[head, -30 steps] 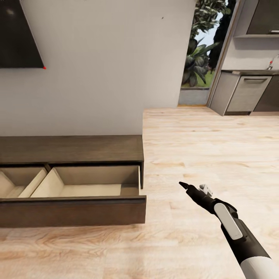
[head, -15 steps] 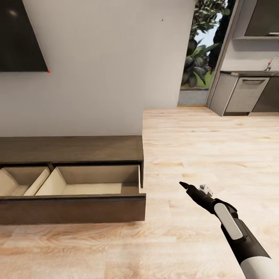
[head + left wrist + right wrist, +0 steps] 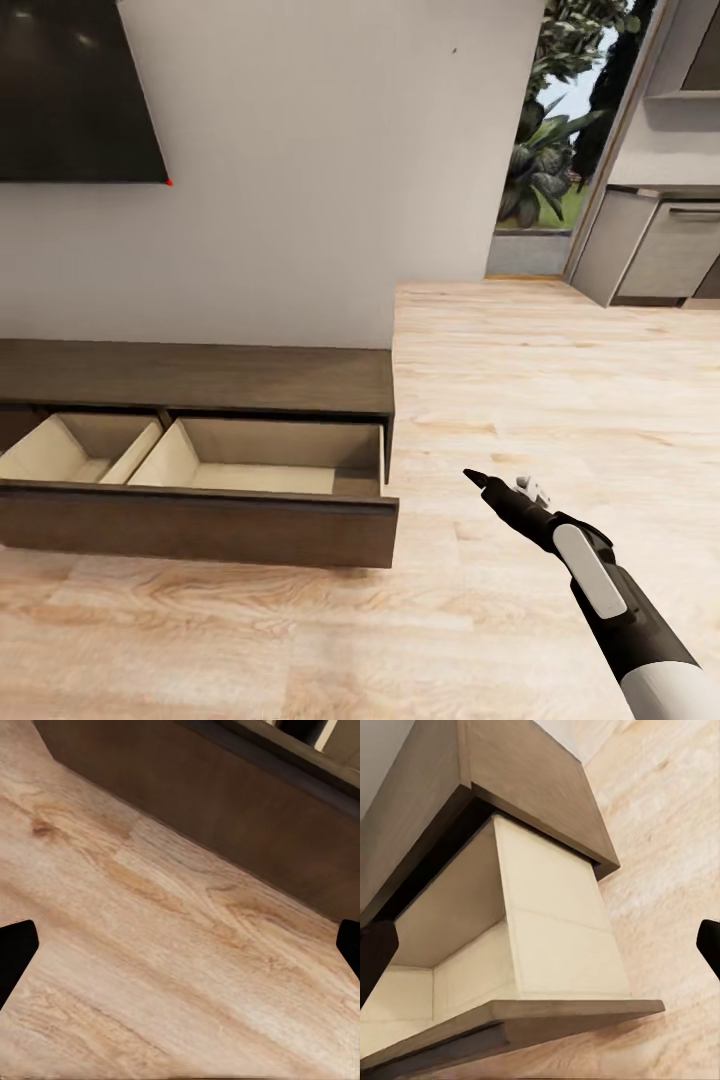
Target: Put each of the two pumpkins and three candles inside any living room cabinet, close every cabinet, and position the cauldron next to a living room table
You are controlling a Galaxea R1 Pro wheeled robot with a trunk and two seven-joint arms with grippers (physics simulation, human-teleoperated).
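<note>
R gripper (image 3: 478, 479) — black, at the end of the white-and-black right arm (image 3: 600, 590) — hangs low over the pale wood-plank floor (image 3: 520, 380), to the right of the drawer, touching nothing. In head view the tips read as one dark point, but R wrist view has a fingertip (image 3: 375, 952) at each edge with a wide gap between, so jaws parted, nothing held. L gripper (image 3: 180, 952): a dark fingertip at each edge of the L wrist view, also spread wide, empty, above bare floor near the drawer front.

Change vs a sec ago: whole head view slid — long low dark-brown wooden cabinet (image 3: 190, 375), black wall screen (image 3: 75, 90) and doorway with plants (image 3: 545, 140) all sit further right in frame. Arm pose in frame same. Reads as camera/base turning left, not things moving.

Cabinet's pull-out drawer (image 3: 200, 520) is open at left; two pale compartments in sight, no visible contents, though near bottoms are hidden by the front.

Judgement: robot in transit w/ empty grippers, likely off to fetch an item; drawer not yet closed.
</note>
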